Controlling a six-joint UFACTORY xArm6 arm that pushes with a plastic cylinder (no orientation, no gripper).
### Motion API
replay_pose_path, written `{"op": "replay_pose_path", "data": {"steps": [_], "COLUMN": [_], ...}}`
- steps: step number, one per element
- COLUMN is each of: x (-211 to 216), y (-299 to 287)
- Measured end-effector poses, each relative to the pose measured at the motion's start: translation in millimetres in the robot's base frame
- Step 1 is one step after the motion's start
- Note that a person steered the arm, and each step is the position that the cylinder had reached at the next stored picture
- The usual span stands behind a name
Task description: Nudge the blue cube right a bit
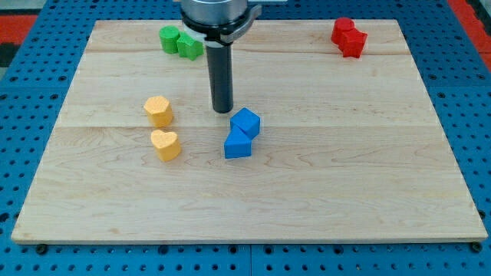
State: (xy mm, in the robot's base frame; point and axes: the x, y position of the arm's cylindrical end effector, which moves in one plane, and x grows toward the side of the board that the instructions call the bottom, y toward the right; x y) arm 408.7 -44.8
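Observation:
Two blue blocks sit touching near the board's middle: a blue triangular block at the lower left and the blue cube point(246, 122) just above and to its right. My tip point(222, 111) is a little above and to the left of them, close to the upper blue block's left side, with a small gap.
A yellow block point(158, 110) and a yellow heart-shaped block point(166, 144) lie at the left. Two green blocks point(181, 41) sit at the top left, partly behind the rod's mount. Two red blocks point(349, 37) sit at the top right. The wooden board point(322, 192) rests on a blue pegboard.

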Motion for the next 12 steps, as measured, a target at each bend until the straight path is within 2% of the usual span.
{"op": "replay_pose_path", "data": {"steps": [3,6,8,10,12], "x": [-18.8,-20.1,-20.1,-9.5,12.5], "y": [26.9,-44.3,-12.7,-6.3,10.9]}}
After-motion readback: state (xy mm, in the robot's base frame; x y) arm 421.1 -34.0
